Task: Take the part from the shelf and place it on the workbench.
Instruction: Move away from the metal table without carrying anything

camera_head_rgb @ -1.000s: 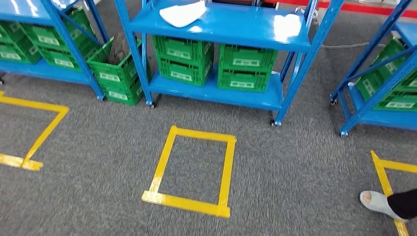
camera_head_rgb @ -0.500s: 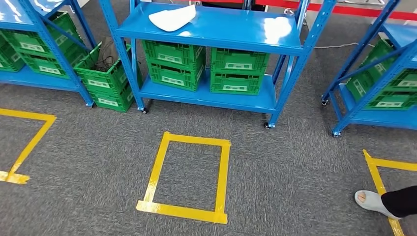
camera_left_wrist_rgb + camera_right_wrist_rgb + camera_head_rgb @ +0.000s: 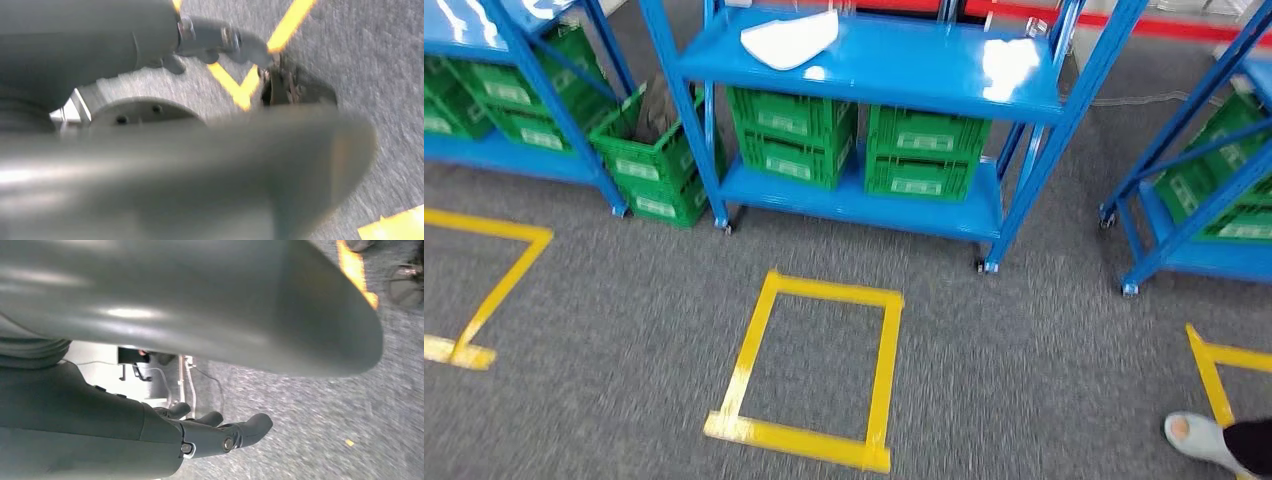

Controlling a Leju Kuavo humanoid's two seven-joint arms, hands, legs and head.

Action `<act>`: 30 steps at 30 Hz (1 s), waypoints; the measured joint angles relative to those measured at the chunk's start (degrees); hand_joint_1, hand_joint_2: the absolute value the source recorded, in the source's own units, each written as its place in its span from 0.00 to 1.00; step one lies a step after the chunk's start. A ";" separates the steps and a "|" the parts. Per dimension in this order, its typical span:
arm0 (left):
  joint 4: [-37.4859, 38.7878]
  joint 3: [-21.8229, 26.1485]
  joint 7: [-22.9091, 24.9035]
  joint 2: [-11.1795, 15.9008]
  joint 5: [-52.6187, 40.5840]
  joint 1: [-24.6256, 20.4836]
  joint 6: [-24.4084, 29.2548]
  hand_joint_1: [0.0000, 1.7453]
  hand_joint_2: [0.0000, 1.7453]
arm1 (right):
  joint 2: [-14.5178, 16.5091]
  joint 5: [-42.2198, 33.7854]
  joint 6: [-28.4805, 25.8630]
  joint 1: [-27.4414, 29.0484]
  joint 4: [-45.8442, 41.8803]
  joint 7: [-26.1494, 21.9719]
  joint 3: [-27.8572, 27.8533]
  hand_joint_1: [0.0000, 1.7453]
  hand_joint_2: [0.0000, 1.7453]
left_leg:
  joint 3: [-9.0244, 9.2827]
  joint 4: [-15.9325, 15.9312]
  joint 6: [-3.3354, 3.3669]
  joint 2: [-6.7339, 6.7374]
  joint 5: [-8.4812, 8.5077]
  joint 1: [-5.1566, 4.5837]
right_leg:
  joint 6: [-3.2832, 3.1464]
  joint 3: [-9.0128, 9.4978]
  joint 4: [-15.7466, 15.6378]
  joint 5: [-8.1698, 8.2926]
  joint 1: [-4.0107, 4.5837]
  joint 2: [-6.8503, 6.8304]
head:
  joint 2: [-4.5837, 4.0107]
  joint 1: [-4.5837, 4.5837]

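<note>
Part: white, flat, curved piece; lies on top level of centre blue shelf, far left portion, near the left upright. Not held.

Centre shelf, lower level: green crates, stacked, two side by side w/ white labels facing near side. Shelf stands on castors.

Left shelf: blue, more green crates inside; a tilted green crate sits between left and centre shelves, on floor.

Right shelf: blue, green crates on lower level, partly cut off by the edge.

Floor: grey carpet; yellow tape rectangle near side of centre shelf; more tape outlines far left and far right.

Person's foot, light slipper, dark trouser leg, near right corner beside tape.

Left hand: over carpet and tape, blurred; holds nothing visible; open/closed — can't tell.

Right hand: over carpet, fingers extended, apart, holds nothing.
</note>
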 joint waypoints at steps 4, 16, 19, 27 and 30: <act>-0.01 0.00 -0.02 0.02 0.01 0.01 0.00 0.00 0.00 | 0.10 0.02 0.10 -0.37 -0.02 -0.11 0.03 0.00 0.00 | -6.85 8.70 -0.76 -0.05 -3.43 0.10 | -0.08 1.45 -0.08 -0.86 0.03 0.14 | 0.00 -1.04; 0.09 -0.04 0.16 0.31 0.05 0.11 0.04 0.00 0.00 | 0.13 0.07 0.38 -0.47 -0.02 -0.19 0.11 0.00 0.00 | -2.08 -5.30 1.99 0.12 4.27 0.14 | 3.91 -0.98 9.79 -6.04 -0.46 0.17 | -0.01 -1.30; 0.09 -0.04 0.19 0.32 0.05 0.12 0.04 0.00 0.00 | 0.12 0.09 0.44 -0.45 -0.02 -0.17 0.11 0.00 0.00 | -0.89 -5.63 1.99 -0.15 3.27 0.14 | 4.45 -6.86 15.35 -8.40 -1.03 0.16 | 0.00 -0.83; 0.05 -0.04 0.28 0.25 0.11 0.10 0.07 0.00 0.00 | 0.08 0.20 0.44 -0.11 -0.01 -0.08 0.14 0.00 0.00 | 2.87 -4.72 -0.24 -0.29 0.38 0.35 | 2.58 -4.07 2.13 1.11 -0.59 -0.31 | 0.00 -0.02; 0.02 -0.05 0.32 0.21 0.21 -0.20 0.08 0.00 0.00 | -0.03 0.25 0.49 -0.40 -0.03 -0.04 0.15 0.00 0.00 | -0.36 1.78 -0.60 -0.23 0.14 0.53 | 1.29 -1.75 1.10 1.24 -0.67 -0.26 | 0.00 -0.76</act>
